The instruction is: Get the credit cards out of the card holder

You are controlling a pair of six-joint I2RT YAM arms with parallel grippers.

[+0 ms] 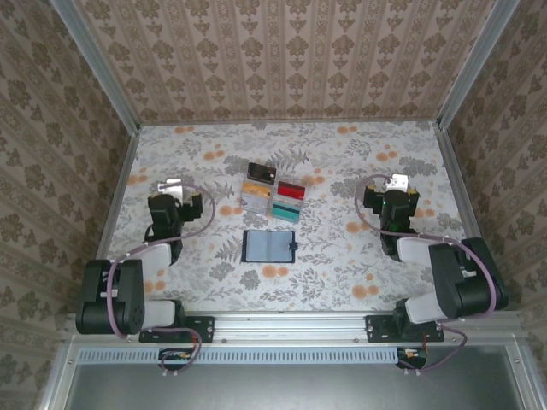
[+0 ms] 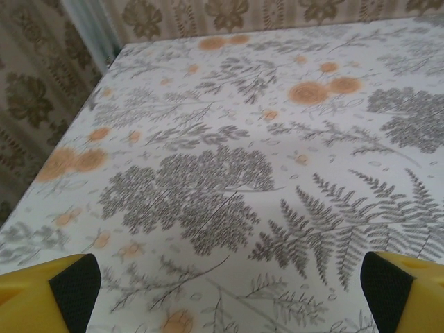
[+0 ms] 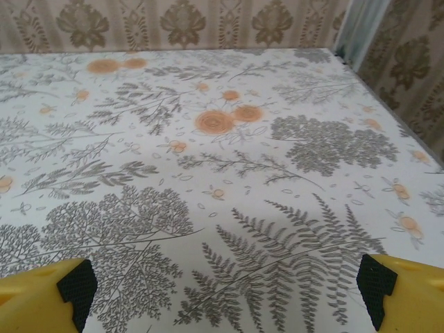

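The dark navy card holder point(image 1: 269, 246) lies flat at the table's middle, its short tab on the right edge. Just beyond it, several loose credit cards point(image 1: 272, 196) lie side by side: black, red, teal, orange-striped and pale. My left gripper point(image 1: 176, 190) hovers at the left, well apart from the wallet; its yellow fingers point(image 2: 48, 291) stand wide apart over bare cloth, so it is open with nothing between them. My right gripper point(image 1: 395, 188) hovers at the right, also open, its fingertips point(image 3: 399, 291) spread over the floral pattern.
A floral cloth point(image 1: 342, 256) covers the table. Patterned walls with metal corner posts point(image 1: 461, 60) close in the back and both sides. The arm bases sit on the rail point(image 1: 291, 325) at the near edge.
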